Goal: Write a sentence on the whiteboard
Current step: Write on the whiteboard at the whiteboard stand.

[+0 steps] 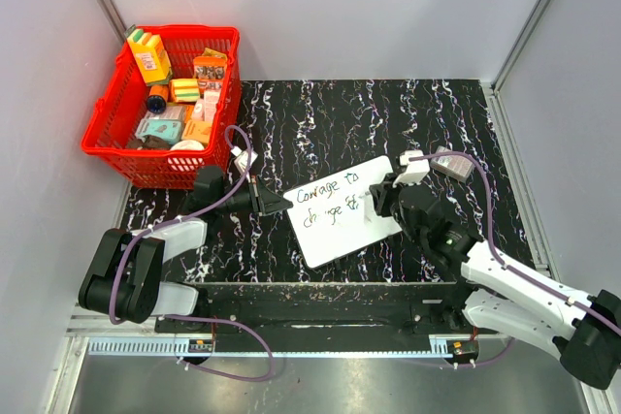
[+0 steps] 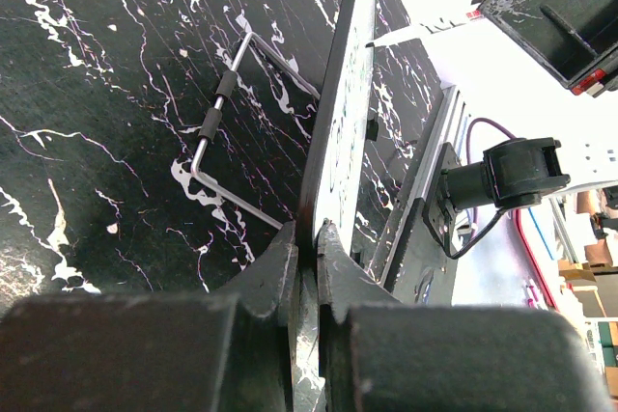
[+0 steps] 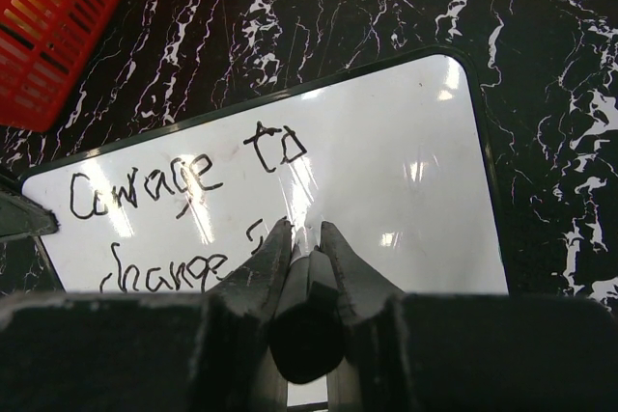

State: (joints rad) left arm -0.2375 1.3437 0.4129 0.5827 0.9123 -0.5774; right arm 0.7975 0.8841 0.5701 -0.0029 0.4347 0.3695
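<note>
Whiteboard propped at a tilt on table, mid-field, skewed. Left claw pinching its left edge. Right claw over right half, clamped round marker, tip by sentence.

On the whiteboard I read the sentence, handwritten in two lines: "Courage to" on top, "change" below. A few more strokes follow "change", but my right gripper and the marker it grips cover them. The boxes in the basket carry print too small for me to read.
</note>
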